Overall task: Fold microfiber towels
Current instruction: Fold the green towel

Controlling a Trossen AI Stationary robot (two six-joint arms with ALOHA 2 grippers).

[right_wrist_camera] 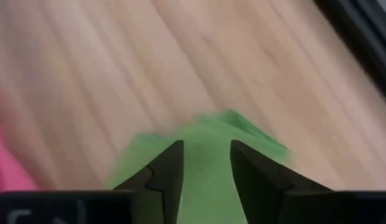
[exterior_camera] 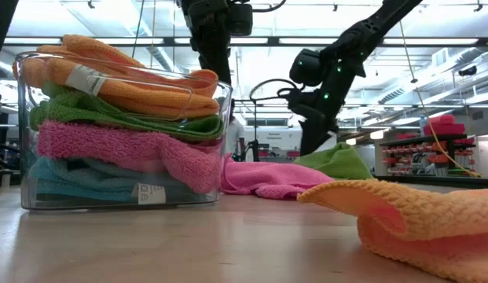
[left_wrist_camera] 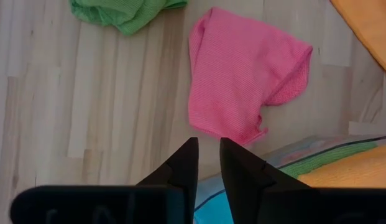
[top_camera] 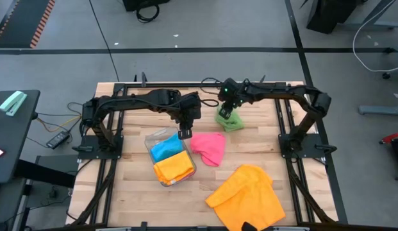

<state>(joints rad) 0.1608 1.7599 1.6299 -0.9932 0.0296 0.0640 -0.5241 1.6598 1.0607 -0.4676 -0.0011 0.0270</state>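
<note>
The right claw point(top_camera: 228, 114), jaws parted, moves above a green towel point(top_camera: 232, 122) to grasp it; the left claw point(top_camera: 184, 133), nearly closed and empty, hovers beside the pink towel point(top_camera: 209, 147).

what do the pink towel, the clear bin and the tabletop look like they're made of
Pink towel: soft knit-looking cloth, matte, fine ribbed weave, probably microfiber.
Clear bin: see-through and glossy with thick rounded walls, likely rigid plastic.
Tabletop: pale wood planks with visible grain and seams, smooth satin finish.

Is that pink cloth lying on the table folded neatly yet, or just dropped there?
Just dropped. The pink towel lies loosely doubled over with uneven edges and a corner sticking out, beside the clear tray of stacked towels.
</note>
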